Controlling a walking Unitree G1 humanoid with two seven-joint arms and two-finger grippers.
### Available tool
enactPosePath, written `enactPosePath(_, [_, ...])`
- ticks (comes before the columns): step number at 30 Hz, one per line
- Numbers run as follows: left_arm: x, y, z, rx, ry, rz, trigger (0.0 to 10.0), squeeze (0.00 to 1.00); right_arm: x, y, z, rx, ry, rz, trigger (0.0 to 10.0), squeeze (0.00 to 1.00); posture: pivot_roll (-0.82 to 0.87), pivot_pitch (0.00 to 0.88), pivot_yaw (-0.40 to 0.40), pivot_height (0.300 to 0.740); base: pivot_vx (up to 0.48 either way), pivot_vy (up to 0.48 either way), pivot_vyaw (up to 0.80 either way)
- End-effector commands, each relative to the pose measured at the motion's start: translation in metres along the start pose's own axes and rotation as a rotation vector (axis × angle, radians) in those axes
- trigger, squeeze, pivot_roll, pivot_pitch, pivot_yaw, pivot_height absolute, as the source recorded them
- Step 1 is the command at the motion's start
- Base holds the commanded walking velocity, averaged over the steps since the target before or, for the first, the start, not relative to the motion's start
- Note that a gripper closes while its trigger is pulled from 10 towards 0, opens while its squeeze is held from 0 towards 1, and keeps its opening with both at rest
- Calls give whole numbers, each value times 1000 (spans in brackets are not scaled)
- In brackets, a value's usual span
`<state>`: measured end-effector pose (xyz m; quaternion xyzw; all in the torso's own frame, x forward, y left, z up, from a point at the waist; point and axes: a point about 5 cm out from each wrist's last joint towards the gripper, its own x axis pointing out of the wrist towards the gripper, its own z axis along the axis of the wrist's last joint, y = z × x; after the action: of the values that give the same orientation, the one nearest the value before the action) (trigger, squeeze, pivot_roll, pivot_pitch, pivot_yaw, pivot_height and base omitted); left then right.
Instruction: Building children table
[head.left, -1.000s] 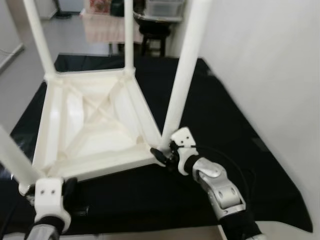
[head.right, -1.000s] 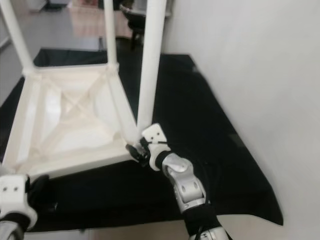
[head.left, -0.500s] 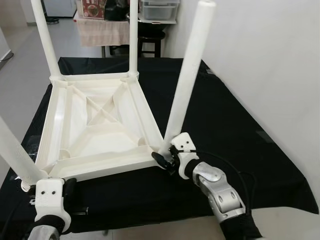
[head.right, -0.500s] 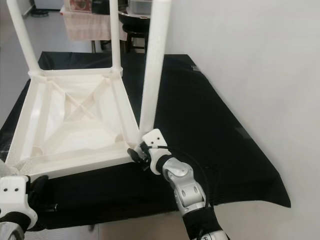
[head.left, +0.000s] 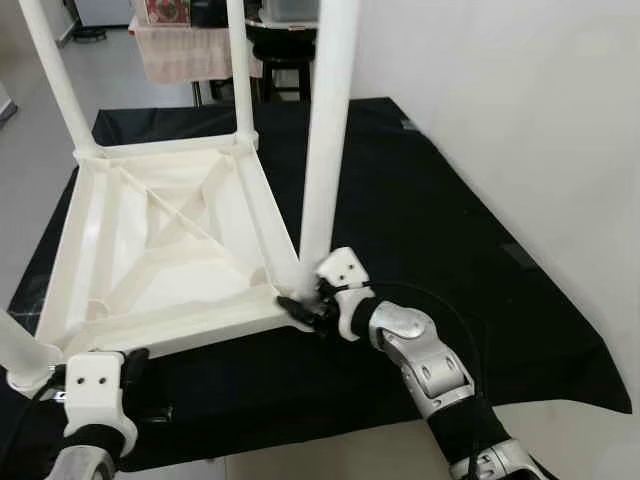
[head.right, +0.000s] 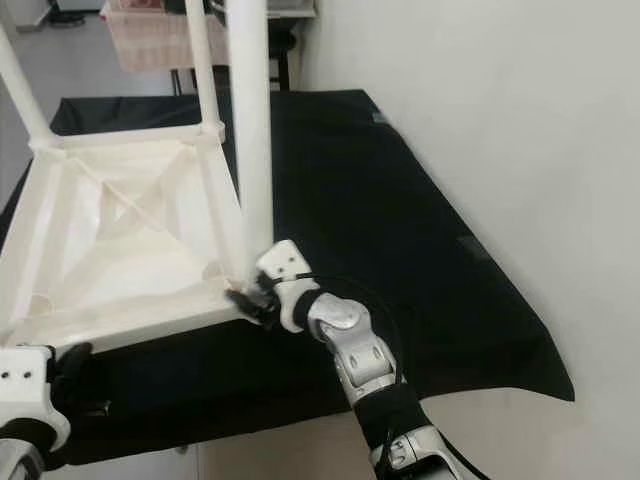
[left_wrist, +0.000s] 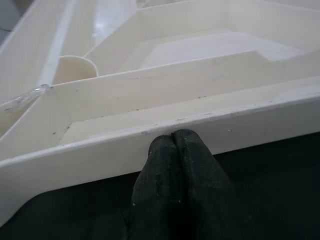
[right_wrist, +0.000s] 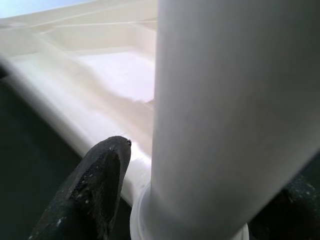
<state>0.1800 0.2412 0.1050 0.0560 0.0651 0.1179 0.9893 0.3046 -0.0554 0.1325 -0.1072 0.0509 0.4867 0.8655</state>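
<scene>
No legible writing or brand mark can be made out on the furniture or on the robot; a box with a coloured printed face stands on a cloth-draped side table (head.left: 185, 55) at the far end of the room, but its lettering is too small to be read. The children's table (head.left: 175, 250) is seen turned upside down on a black cloth (head.left: 450, 250) spread over a work table beside a plain white wall (head.left: 520, 110). It is moulded from smooth, slightly glossy cream-white plastic: a square top with a raised rim, its underside stiffened by diagonal ribs that cross at the middle, and a round socket at each corner. Round, tube-like legs stand upward from the corners. The near right leg (head.left: 328, 130) is flanked at its base by the open right gripper (head.left: 305, 306), whose matt black, finely grained fingers (right_wrist: 97, 187) are spread to either side of the tube just above its collar. The left gripper (left_wrist: 174, 142) is held at the near edge of the tabletop beside the near left corner, its two fingertips pressed together with no gap and resting against the outer face of the rim. A dark stool (head.left: 283, 50) is visible next to the side table.
</scene>
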Motion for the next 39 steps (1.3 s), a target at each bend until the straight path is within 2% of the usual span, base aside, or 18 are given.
enactPosePath(1, [3,15,-1,49,7,90,10000,0,9,27,6,-18,-36,176,10000,0,93,70,-78,740,0,0,0])
enactPosePath(11, [1,19,-3,59,13,113,10000,0,15,32,7,-4,-40,191,10000,0,113,73,-78,740,0,0,0])
enactPosePath(13, [1,17,-5,73,22,98,10000,0,16,24,1,-27,1,119,10000,0,113,73,-77,740,0,0,0])
enactPosePath(15, [1,17,-5,73,22,98,10000,0,16,24,1,-27,1,119,10000,0,113,73,-77,740,0,0,0])
enactPosePath(18, [2,9,-8,71,33,49,10000,0,11,4,-8,-15,53,-22,10000,0,110,73,-75,740,0,0,0])
enactPosePath(20, [1,6,-9,66,37,33,10000,0,7,-5,-12,-14,73,-67,10000,0,108,73,-74,740,0,0,0])
enactPosePath(28, [3,4,-9,61,36,20,10000,0,7,-16,-12,14,70,-169,10000,0,109,74,-72,740,0,0,0])
enactPosePath(35, [2,4,-8,60,34,15,10000,0,14,-13,-8,28,49,-164,10000,0,116,76,-74,740,0,0,0])
enactPosePath(39, [-3,-1,-10,49,45,-32,10000,0,10,-9,-13,49,47,-133,10000,0,116,76,-74,740,0,0,0])
